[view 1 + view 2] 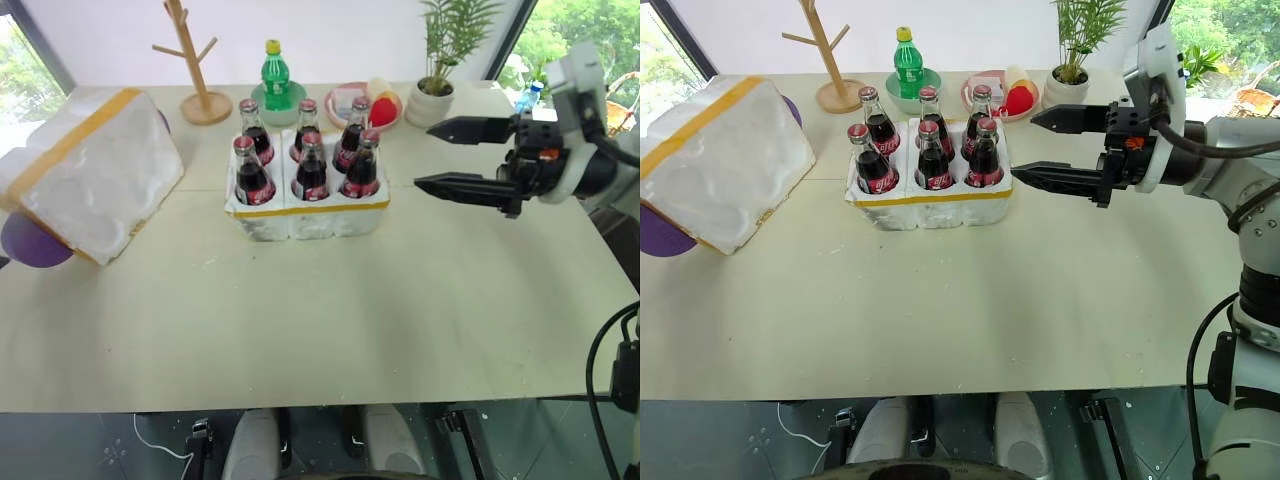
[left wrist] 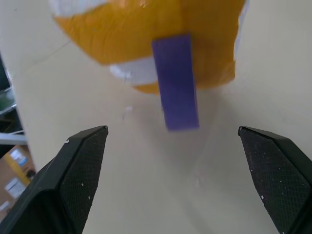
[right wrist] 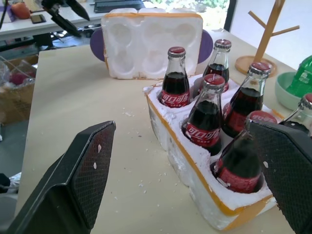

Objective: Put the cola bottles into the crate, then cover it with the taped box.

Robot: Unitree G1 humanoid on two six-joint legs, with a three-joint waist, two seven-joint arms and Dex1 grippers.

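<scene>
The taped box [image 1: 90,170] lies tipped on its side at the worktop's [image 1: 330,320] left edge, its hollow probably facing the crate [image 1: 306,212], long axis running front to back. The crate sits mid-worktop with all six cola bottles [image 1: 310,160] upright in it. The left claw [image 2: 170,180] — jaws wide, empty — is just beside the box; the right claw [image 1: 455,155], also wide and empty, hovers right of the crate.

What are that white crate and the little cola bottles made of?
The crate looks like white styrofoam: matte, crumbly edges, crumbs on the table. The bottles look like clear glossy glass with metal-looking caps, though clear plastic can't be ruled out.
</scene>
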